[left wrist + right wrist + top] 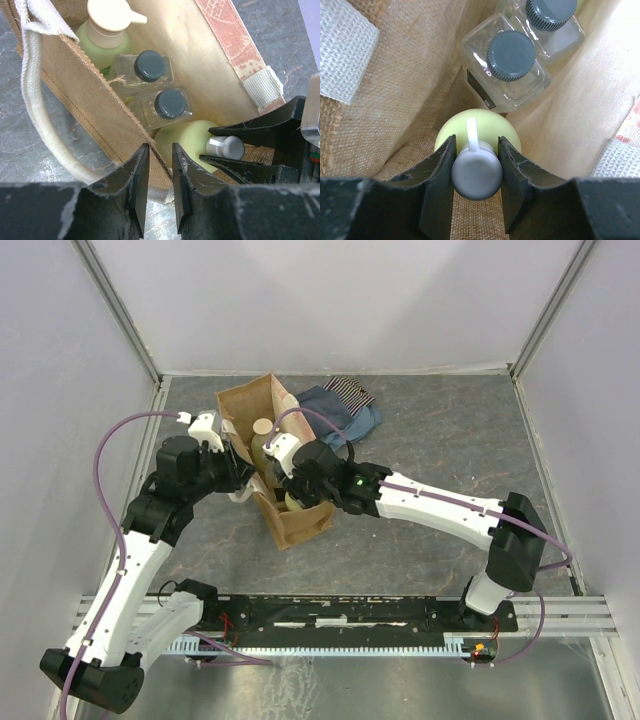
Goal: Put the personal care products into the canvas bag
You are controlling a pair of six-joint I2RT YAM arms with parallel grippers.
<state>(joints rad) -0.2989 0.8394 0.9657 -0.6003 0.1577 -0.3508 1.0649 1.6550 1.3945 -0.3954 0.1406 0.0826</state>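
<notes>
Inside the coarse woven bag (75, 85), the white pump (476, 175) of the round yellow bottle (492, 125) is clamped by the right gripper (476, 150). Its rim is beside the part-open left gripper (157, 157). Folded cloths (340, 405) are shown from above only.

Left hand (159, 151) is part open at canvas bag (75, 80) wall; right hand (206, 145) grips yellow bottle (182, 140) pump.

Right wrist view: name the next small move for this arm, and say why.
Probably open the right claw and let go. It is shut on the white pump of the yellow bottle, which already sits deep inside the canvas bag beside the two clear bottles, while the left claw is part open at the bag's wall. Whether the bottle touches the bottom is hidden.
</notes>
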